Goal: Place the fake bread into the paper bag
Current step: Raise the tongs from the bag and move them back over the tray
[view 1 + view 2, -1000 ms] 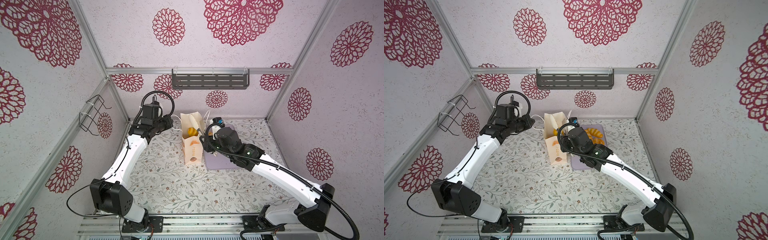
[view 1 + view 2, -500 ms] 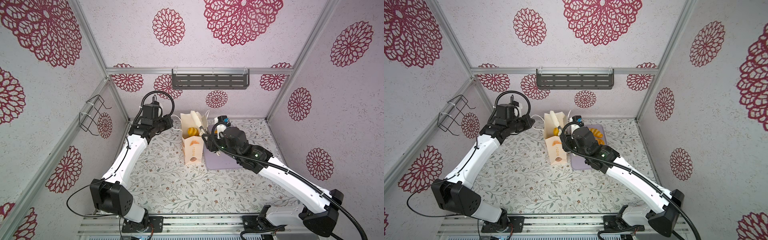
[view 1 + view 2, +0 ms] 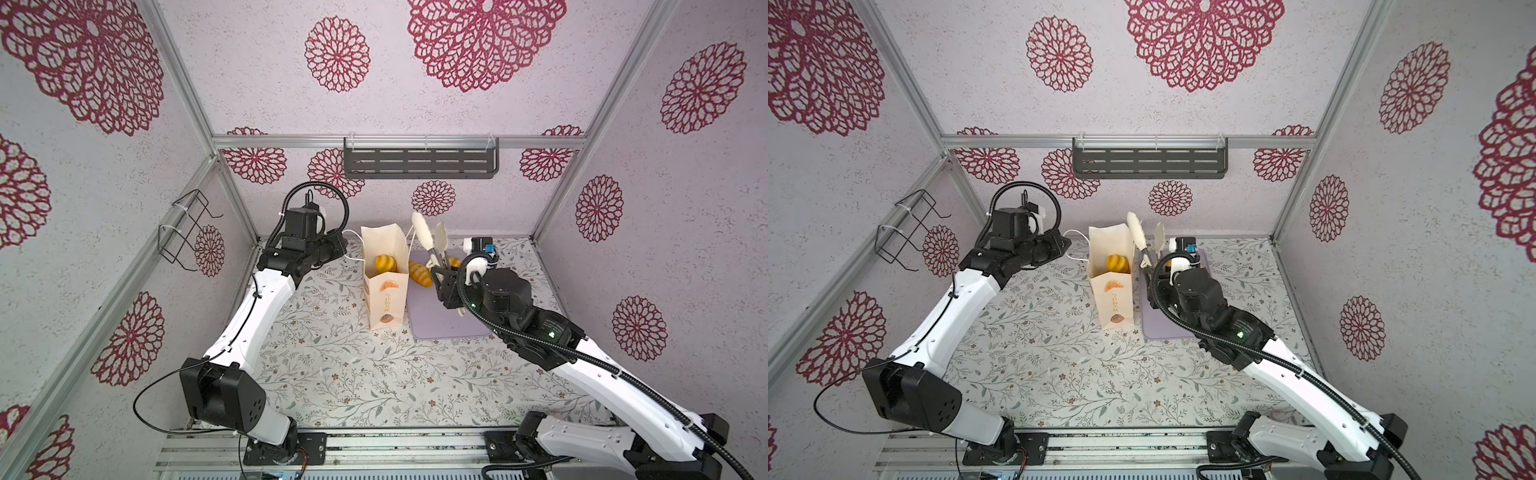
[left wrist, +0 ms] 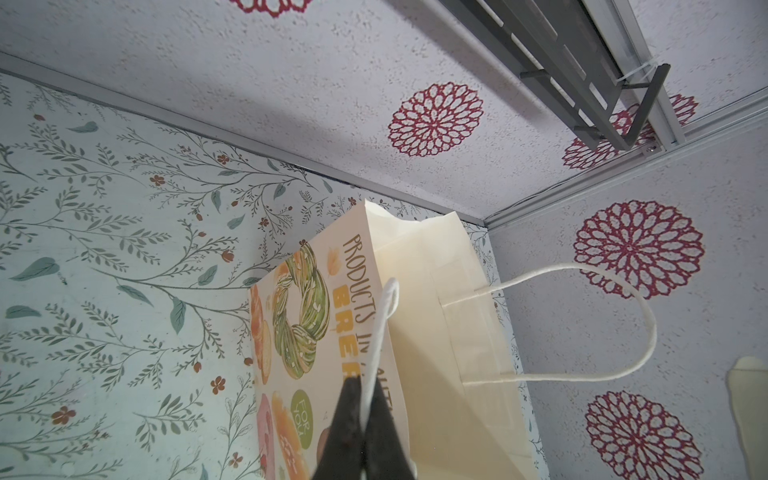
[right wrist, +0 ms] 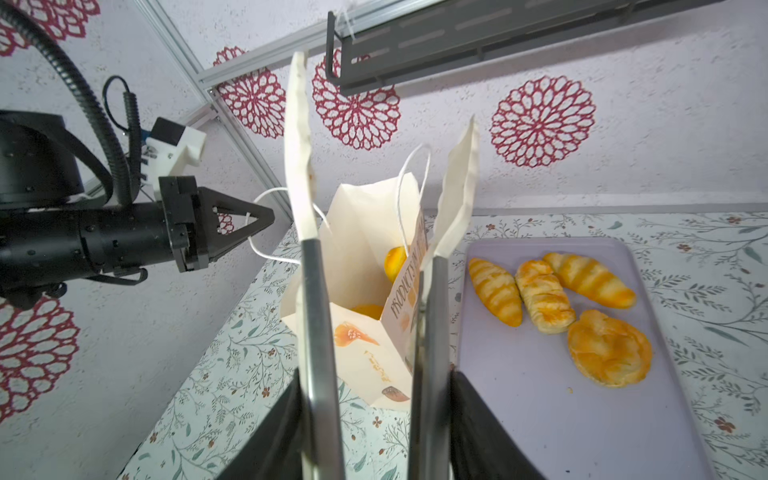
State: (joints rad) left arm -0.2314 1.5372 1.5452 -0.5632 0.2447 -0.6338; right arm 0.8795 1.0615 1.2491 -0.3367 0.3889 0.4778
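Bread (image 5: pixel 540 295) on tray (image 5: pixel 540 415), near tongs (image 5: pixel 318 332) in right hand (image 5: pixel 376 390).

So the left gripper (image 4: pixel 365 388) is pinching one white cord handle (image 4: pixel 384 316) of the paper bag (image 4: pixel 419 324), black fingertips squeezed tight with the cord running out between them. The bag's mouth is gaping open just ahead of the tips, and its printed side is showing a green braided ring and "PRODUCTS". The second handle (image 4: pixel 648 328) is looping out from the far wall of the bag. The floral tabletop (image 4: pixel 104 257) is stretching away beyond, and a grey shelf (image 4: pixel 582 62) is hanging on the wall past it.
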